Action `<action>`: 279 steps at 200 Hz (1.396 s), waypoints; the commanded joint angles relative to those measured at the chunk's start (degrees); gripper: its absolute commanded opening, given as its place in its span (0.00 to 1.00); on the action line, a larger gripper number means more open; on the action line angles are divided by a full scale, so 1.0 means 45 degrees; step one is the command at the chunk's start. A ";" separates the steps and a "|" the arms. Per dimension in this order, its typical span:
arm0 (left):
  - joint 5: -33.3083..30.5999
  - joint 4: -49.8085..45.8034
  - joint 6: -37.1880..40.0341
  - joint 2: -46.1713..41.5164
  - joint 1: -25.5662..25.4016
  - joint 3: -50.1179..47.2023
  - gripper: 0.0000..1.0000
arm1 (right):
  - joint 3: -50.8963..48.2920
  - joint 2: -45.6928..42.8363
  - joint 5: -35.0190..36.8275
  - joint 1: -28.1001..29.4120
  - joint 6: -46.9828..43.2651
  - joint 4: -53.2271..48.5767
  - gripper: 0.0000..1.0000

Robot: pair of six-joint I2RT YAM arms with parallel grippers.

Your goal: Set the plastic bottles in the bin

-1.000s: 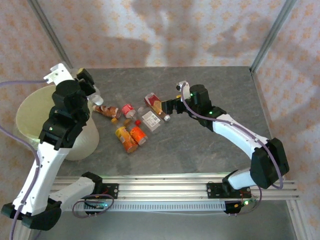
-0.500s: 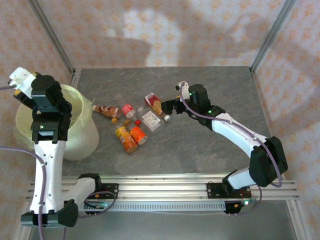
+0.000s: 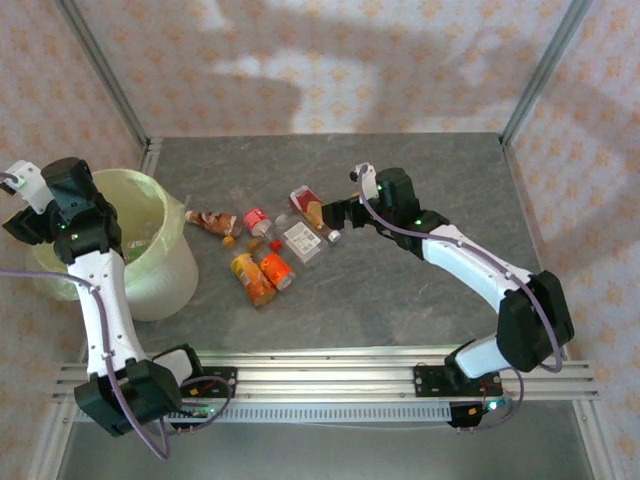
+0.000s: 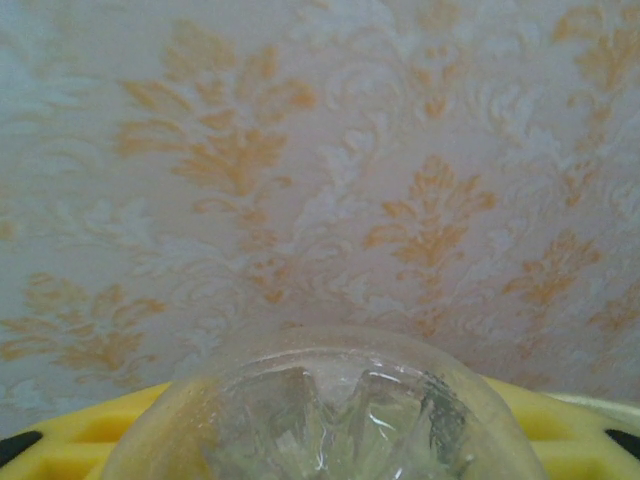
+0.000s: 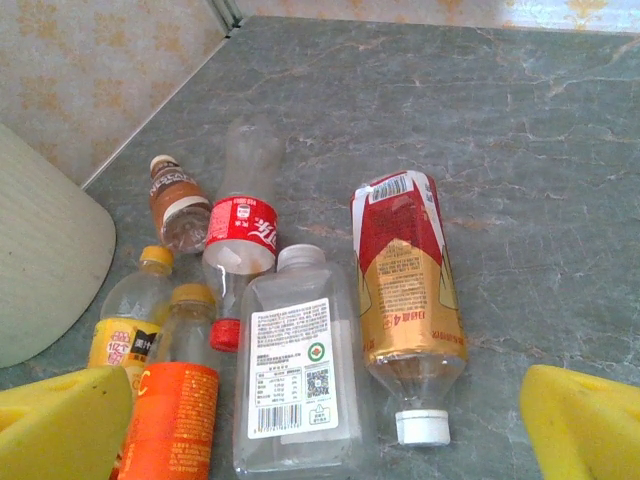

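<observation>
Several plastic bottles lie in a cluster on the grey table: a red-and-gold one point(image 3: 312, 210) point(image 5: 405, 290), a flat clear one with a white label point(image 3: 300, 240) point(image 5: 295, 380), a red-labelled one point(image 5: 240, 225), an orange one point(image 3: 277, 268) point(image 5: 170, 420), a yellow-labelled one point(image 3: 250, 278) and a brown one point(image 3: 210, 220). My right gripper point(image 3: 335, 212) point(image 5: 320, 430) hangs open just right of the red-and-gold bottle. My left gripper point(image 3: 28, 205) is over the far left rim of the bin point(image 3: 150, 270), its yellow pads point(image 4: 90, 430) on a clear bottle point(image 4: 330, 410) seen base-on.
The bin, lined with a pale yellow-green bag, stands at the table's left edge point(image 5: 40, 270). Metal frame posts rise at the back corners point(image 3: 545, 70). Patterned walls close in the back and sides. Bare grey tabletop lies right of the bottles point(image 3: 430, 180).
My left arm has swung away from the bottle cluster, leftward across the bin to its far rim, carrying the clear bottle. My right arm has not moved.
</observation>
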 commanded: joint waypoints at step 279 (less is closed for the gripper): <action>-0.0668 -0.6061 -0.9555 0.7031 -1.3441 0.6765 1.00 | -0.0900 -0.1422 0.3852 -0.0597 0.3001 0.0489 0.99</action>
